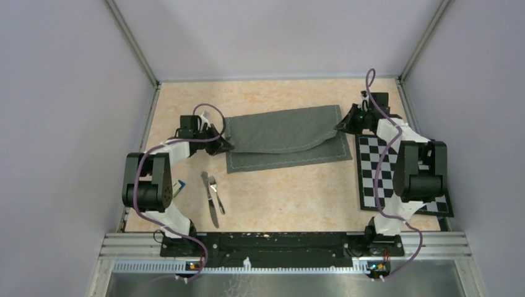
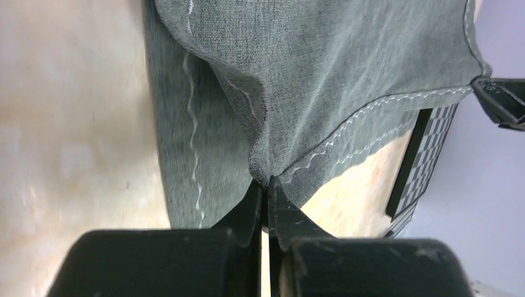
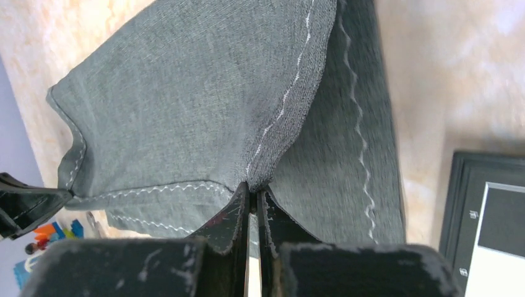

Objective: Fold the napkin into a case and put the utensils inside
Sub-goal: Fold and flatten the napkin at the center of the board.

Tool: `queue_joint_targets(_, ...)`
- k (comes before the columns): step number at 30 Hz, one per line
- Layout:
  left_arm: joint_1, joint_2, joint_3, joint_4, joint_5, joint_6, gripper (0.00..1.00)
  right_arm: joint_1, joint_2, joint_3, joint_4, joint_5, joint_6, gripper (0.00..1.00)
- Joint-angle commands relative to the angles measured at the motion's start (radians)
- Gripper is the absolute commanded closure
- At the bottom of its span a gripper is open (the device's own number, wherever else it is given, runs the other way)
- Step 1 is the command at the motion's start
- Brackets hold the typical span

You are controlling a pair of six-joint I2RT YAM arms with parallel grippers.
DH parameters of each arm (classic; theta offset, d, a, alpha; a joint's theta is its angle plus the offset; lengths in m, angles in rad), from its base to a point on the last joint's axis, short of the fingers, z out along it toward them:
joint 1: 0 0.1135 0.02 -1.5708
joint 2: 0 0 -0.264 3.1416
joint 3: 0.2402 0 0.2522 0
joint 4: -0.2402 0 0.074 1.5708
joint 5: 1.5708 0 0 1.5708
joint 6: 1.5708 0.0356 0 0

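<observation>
Closest to each wrist camera are the fingers themselves. The left fingers (image 2: 247, 213) are pressed together on a pinch of the napkin (image 1: 285, 139), and the right fingers (image 3: 232, 216) are clamped on its opposite end in the same way, with only a sliver of cloth between the tips. Holding both ends at once lets the two arms carry one layer evenly, so the fold should come down straight rather than skewed. From above, the dark grey cloth lies across the far middle of the desk (image 1: 291, 204), stretched between the two arms. Its lower layer is flat on the surface, and an upper flap is raised at both ends and sags in the middle. The flap's stitched hem sits short of the near hem of the bottom layer, so the fold looks partly made and the pouch is not yet formed. The knife (image 1: 209, 201) and the fork (image 1: 217, 197) lie side by side, just touching or nearly so, on the bare desk near the left arm. They are well apart from the cloth and untouched, probably waiting until there is a pocket to slide into. A checkered board (image 1: 396, 176) lies flat by the right arm, just beside the napkin's right edge, and plays no part in the fold.
</observation>
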Motion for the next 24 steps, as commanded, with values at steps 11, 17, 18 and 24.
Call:
queue_joint_targets(11, -0.020, -0.239, -0.257, 0.076, 0.016, 0.025, 1.00, -0.002, -0.202, -0.246, 0.087, 0.142, -0.105, 1.00)
queue_joint_targets(17, -0.058, -0.262, -0.292, 0.082, -0.008, 0.021, 1.00, -0.002, -0.201, -0.248, 0.069, 0.179, -0.113, 1.00)
queue_joint_targets(18, -0.062, -0.263, -0.296, 0.081, -0.012, 0.020, 1.00, -0.001, -0.199, -0.249, 0.067, 0.185, -0.114, 1.00)
queue_joint_targets(24, -0.078, -0.257, -0.299, 0.073, -0.018, 0.030, 1.00, -0.002, -0.204, -0.257, 0.054, 0.199, -0.113, 1.00)
